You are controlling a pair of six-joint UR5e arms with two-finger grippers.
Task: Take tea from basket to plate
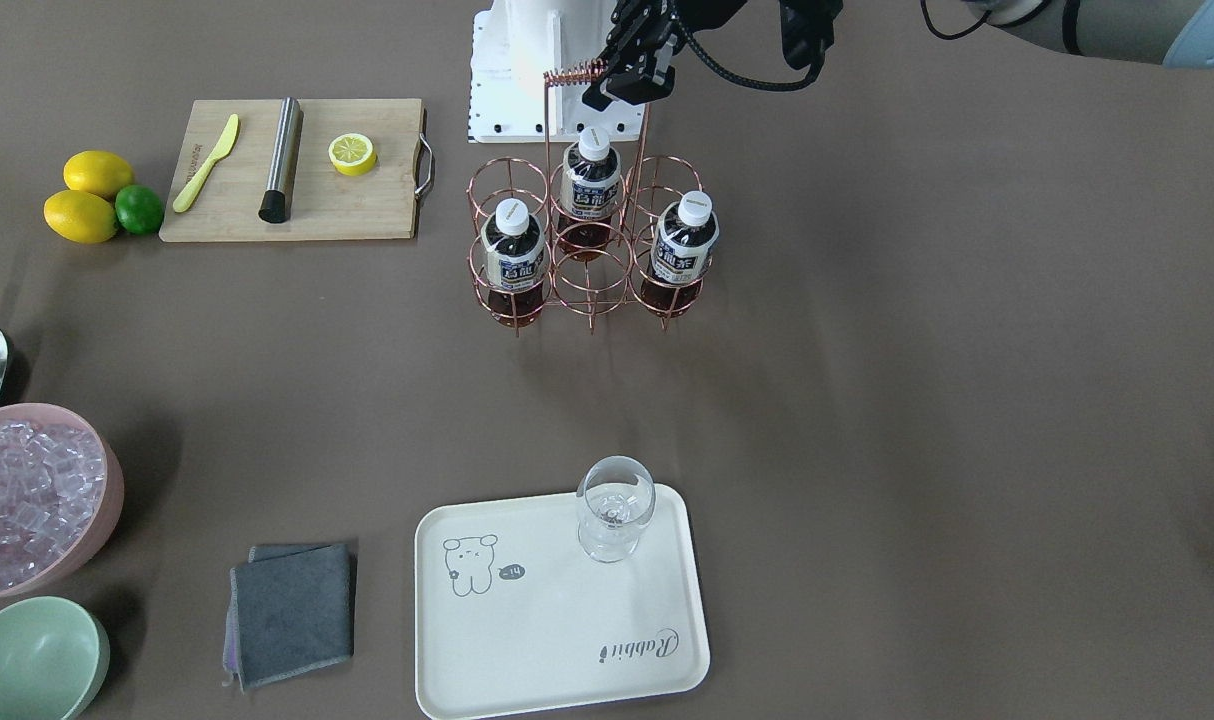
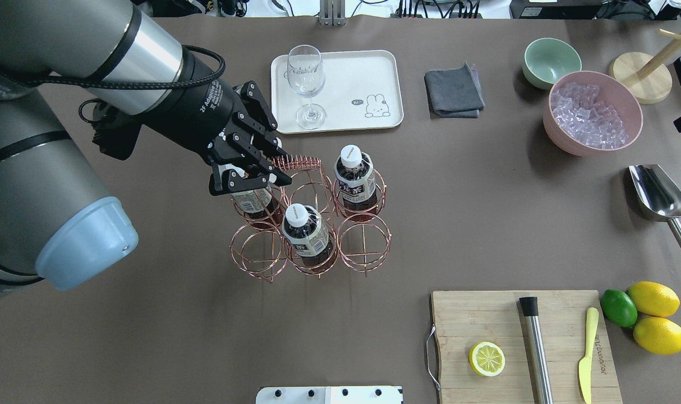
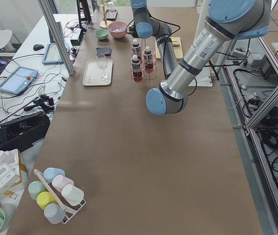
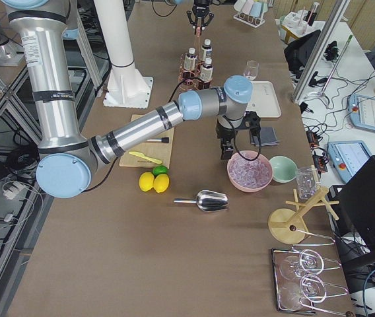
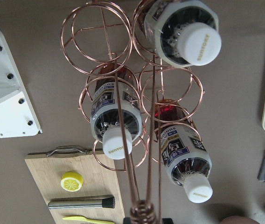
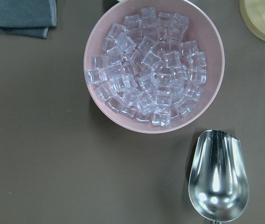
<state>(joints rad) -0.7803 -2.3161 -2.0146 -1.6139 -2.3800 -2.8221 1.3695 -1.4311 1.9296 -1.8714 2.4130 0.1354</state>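
Jaws closed on the handle, the left gripper (image 2: 251,180) hangs over the basket (image 2: 297,163), above its far-left ring as we see it from overhead. It sits right at the coiled end of the handle and grips it. Under it we spot the first tea bottle (image 2: 254,203), upright in that ring, its cap hidden by the gripper. The basket has six copper rings, three of them filled. We've got the second tea bottle (image 2: 307,233) in the middle ring of the near row. The third tea bottle (image 2: 354,178) is in the far-right ring. Both are upright with white caps on.

Beyond the basket and apart from it lies the plate (image 2: 351,73). A stemmed glass (image 2: 305,73) stands on the plate's left end in that view. Moving right of the basket, we pass a folded grey cloth (image 2: 452,92) and a green bowl (image 2: 551,59). Then comes a pink bowl (image 2: 590,150) of ice, well away from the basket. The right gripper (image 4: 230,156) hovers above that pink bowl, and its jaws are wide apart. On the basket's near right lies a cutting board (image 2: 475,314) carrying a lemon half (image 2: 487,359).
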